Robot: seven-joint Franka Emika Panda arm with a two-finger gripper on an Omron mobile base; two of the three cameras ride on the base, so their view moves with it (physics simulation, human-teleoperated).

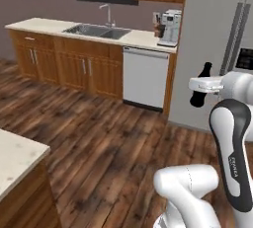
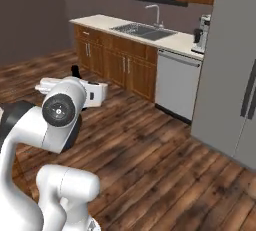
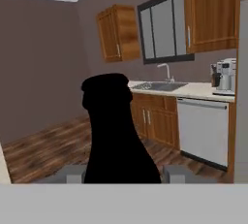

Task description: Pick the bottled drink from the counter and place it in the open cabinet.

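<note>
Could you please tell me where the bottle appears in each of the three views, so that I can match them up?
Left base view: the bottle stands upright at right of centre, held in the hand, before the grey fridge.
Right base view: just its black top peeks above the arm, left of centre.
Hand view: a big black silhouette at lower centre.
Shared landmark: the sink under the window.

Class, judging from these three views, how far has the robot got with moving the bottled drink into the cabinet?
Done: the bottled drink is off the counter. In hand: the tool is shut on it, carrying it above the wooden floor. Left: reaching an open cabinet and placing it inside.
</note>
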